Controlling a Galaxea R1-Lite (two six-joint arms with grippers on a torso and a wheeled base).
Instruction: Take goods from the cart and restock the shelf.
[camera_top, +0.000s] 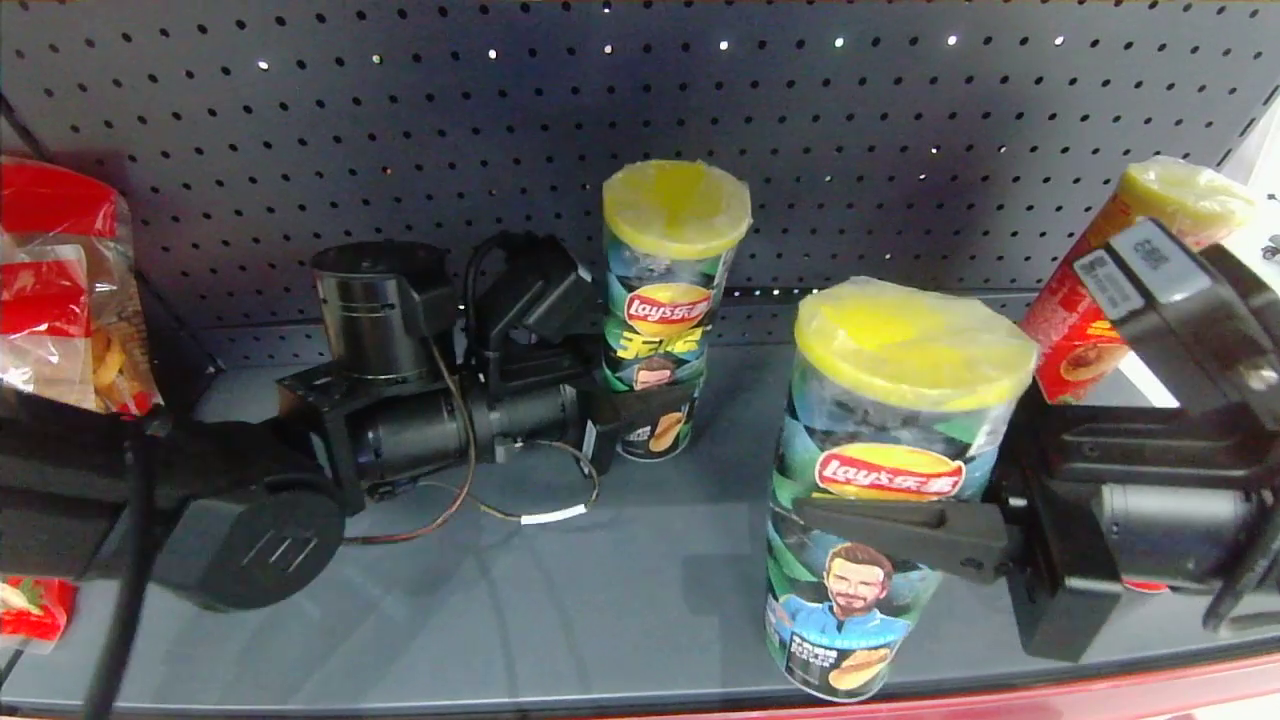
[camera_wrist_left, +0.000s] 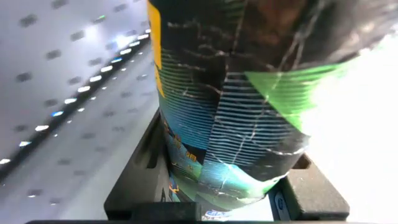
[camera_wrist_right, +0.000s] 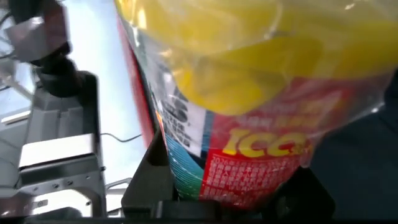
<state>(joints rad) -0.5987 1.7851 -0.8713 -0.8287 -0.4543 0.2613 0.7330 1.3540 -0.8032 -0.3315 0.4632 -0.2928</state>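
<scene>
- The left gripper (camera_top: 650, 415) clamps the base of a tall green-and-black crisp canister (camera_top: 665, 300) with a yellow plastic lid, its fingers (camera_wrist_left: 134, 180) pressed to either side; the tube stands upright towards the back of the grey metal shelf (camera_top: 560, 600), near the dark perforated back panel (camera_top: 400, 120)
- The right gripper (camera_top: 885, 525) grasps a second, matching yellow-lidded canister (camera_top: 890, 440) around its middle, upright at the shelf's front edge and well apart from the first
- A red canister (camera_top: 1070, 340) with a yellow lid leans at the far right, behind the right arm
- A clear-and-red snack bag (camera_top: 60, 300) sits at the shelf's left end, beside the left arm
</scene>
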